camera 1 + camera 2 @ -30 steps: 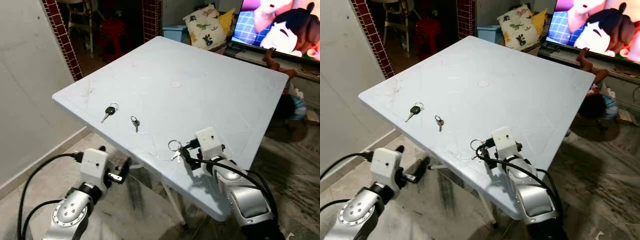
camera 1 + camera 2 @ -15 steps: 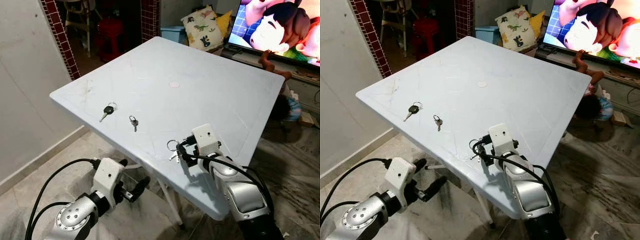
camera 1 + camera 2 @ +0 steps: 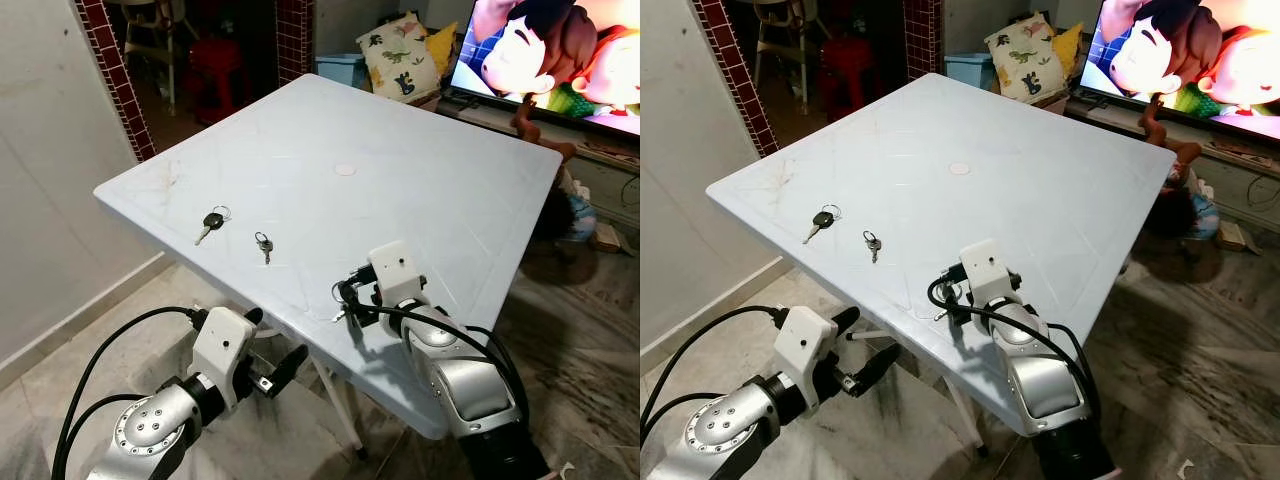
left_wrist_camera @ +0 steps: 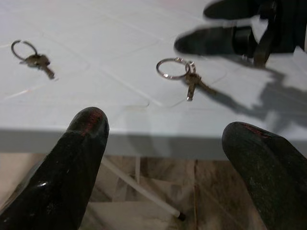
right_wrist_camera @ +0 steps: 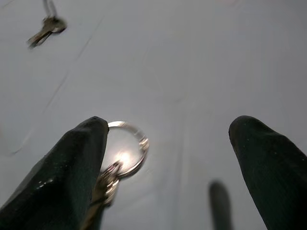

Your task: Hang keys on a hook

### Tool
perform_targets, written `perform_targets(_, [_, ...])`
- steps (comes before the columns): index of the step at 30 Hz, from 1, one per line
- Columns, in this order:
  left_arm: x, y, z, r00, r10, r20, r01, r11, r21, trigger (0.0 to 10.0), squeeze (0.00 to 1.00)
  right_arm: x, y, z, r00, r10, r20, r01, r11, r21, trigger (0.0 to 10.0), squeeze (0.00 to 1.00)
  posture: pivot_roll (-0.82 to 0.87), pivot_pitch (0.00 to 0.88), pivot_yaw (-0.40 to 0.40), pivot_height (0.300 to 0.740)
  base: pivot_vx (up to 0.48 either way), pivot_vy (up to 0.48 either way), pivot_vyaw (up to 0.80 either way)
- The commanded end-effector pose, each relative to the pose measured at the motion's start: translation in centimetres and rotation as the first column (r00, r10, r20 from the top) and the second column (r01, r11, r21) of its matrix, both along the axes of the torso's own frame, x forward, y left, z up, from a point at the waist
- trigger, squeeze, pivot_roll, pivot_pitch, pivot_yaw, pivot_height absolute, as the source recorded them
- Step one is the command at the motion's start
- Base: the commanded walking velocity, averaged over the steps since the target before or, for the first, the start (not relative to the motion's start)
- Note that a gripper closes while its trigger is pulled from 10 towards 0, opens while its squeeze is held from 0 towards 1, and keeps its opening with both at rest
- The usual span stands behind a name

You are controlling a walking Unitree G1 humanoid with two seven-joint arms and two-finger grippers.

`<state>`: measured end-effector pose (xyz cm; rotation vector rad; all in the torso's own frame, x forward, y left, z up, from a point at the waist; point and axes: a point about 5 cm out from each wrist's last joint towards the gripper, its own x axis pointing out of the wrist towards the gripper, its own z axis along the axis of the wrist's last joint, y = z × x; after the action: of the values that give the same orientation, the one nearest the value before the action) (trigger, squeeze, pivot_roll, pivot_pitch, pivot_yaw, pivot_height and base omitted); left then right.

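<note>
Where the pale blue tabletop (image 3: pixel 420 200) comes nearest the robot, the right pincer (image 3: pixel 349 300) rests low on the surface close to the near edge, its two black fingers spread wide. In the right wrist view a silver ring with small keys (image 5: pixel 125 152) lies on the tabletop right beside one fingertip (image 5: pixel 81 143), partly hidden by it, while the other finger stands well apart across the gap; the fingers grip nothing. The left wrist view shows the same ring of keys (image 4: pixel 178 73) flat on the surface a little way in from the near edge, with the right pincer's dark fingers just beside it.

The left pincer (image 3: pixel 865 360) hangs just beyond the tabletop's near edge, over the floor, its fingers also wide apart and empty.

Further along the tabletop toward its left corner lie two more sets: a black-headed key (image 3: pixel 212 223) on a ring, and a small key on a ring (image 3: pixel 265 243) just to its right. A television (image 3: pixel 560 50) glows beyond the far right edge.
</note>
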<state>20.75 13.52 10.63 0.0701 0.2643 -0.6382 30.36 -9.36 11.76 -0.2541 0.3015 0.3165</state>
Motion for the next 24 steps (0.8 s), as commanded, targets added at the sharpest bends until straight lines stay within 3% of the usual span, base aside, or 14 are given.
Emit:
perform_targets(1, [0.0,0.3,0.3,1.0,0.008,0.015,-0.008,1.0,0.017,10.0,0.0,0.6,-0.8,1.6,0.991,-0.041,0.126,0.047,0.998,-0.045,10.0,0.0,0.11,0.025,-0.031,0.74,0.0,0.0,0.0])
perform_targets(4, [0.0,0.3,0.3,1.0,0.013,0.017,-0.014,1.0,0.018,10.0,0.0,0.8,-0.9,2.2,0.987,-0.054,0.154,0.06,0.998,-0.03,10.0,0.0,0.11,0.025,-0.031,0.74,0.0,0.0,0.0])
perform_targets(5, [0.0,0.1,0.4,1.0,0.016,0.017,-0.016,1.0,0.013,10.0,0.0,0.8,-0.8,2.7,0.987,-0.073,0.144,0.07,0.997,0.026,10.0,0.0,0.11,0.026,-0.029,0.74,0.0,0.0,0.0])
perform_targets(10, [-0.2,0.0,0.5,1.0,0.012,0.013,-0.012,1.0,0.012,10.0,0.0,0.2,-0.7,2.8,0.993,-0.066,0.099,0.06,0.996,0.064,10.0,0.0,0.11,0.026,-0.031,0.74,0.0,0.0,0.0])
perform_targets(12, [-0.4,0.1,0.4,1.0,0.005,0.002,-0.005,1.0,0.008,10.0,0.0,-1.1,-0.1,2.3,1.0,-0.005,0.024,0.002,0.996,0.087,10.0,0.0,0.11,0.026,-0.034,0.74,0.0,0.0,0.0])
perform_targets(17, [-0.6,-0.1,0.2,1.0,-0.006,-0.004,0.006,1.0,0.011,10.0,0.0,-2.3,-0.1,1.1,1.0,0.02,-0.017,-0.019,0.997,0.073,10.0,0.0,0.11,0.021,-0.034,0.74,0.0,0.0,0.0])
perform_targets(24, [-0.7,-0.4,0.1,1.0,-0.017,-0.003,0.017,1.0,0.014,10.0,0.0,-2.3,0.2,-0.7,0.995,-0.002,-0.096,0.01,0.996,0.092,10.0,0.0,0.12,0.015,-0.031,0.74,0.0,0.0,0.0])
